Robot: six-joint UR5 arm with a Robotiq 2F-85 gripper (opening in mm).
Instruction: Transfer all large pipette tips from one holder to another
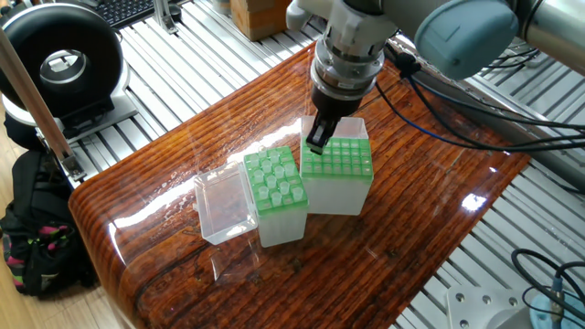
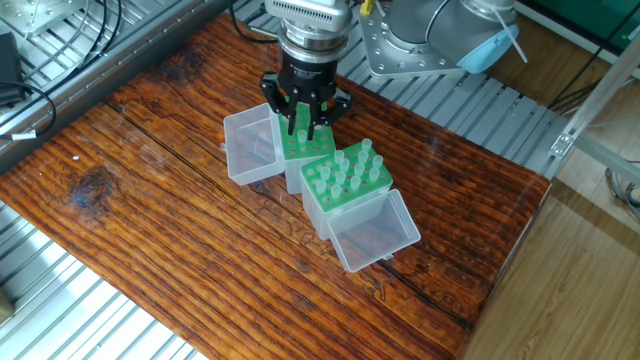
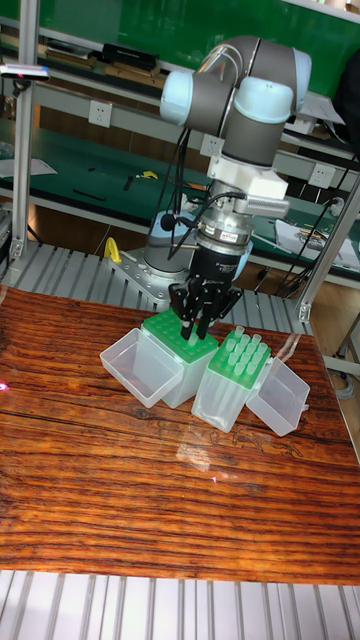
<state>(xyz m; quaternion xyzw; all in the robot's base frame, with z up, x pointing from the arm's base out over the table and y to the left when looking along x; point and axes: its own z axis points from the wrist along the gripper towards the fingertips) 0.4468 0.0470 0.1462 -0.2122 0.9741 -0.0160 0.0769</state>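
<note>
Pipette tips (image 2: 345, 170): about ten racked.

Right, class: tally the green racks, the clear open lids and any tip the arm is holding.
green racks: 2
clear lids: 2
held tip: 0
Total: 4
</note>
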